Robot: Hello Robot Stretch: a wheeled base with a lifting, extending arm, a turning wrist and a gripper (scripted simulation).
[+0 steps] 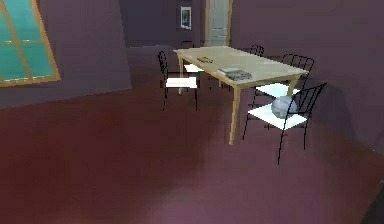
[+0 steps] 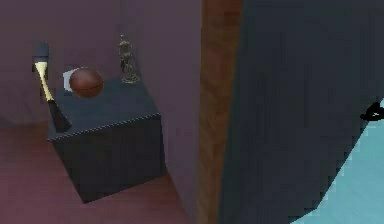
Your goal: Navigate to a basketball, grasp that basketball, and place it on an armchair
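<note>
step 1, navigate, nearly done: basketball point(image 2: 87, 82) sits on dark cabinet point(image 2: 110, 150) on reach side. next: align base, reach for it. gripper state: cannot tell.

Dark stand point(image 2: 105, 155): a basketball point(image 2: 87, 82) sits on top; a thin statue point(image 2: 127, 60) stands just beside the basketball.
Wood table point(image 1: 235, 91): a flat pile point(image 1: 238, 73) lies on it.

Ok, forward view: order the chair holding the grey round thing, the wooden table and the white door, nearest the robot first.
1. Chair with the grey round thing, lower right.
2. Wooden table, middle.
3. White door, top, far wall.
</note>
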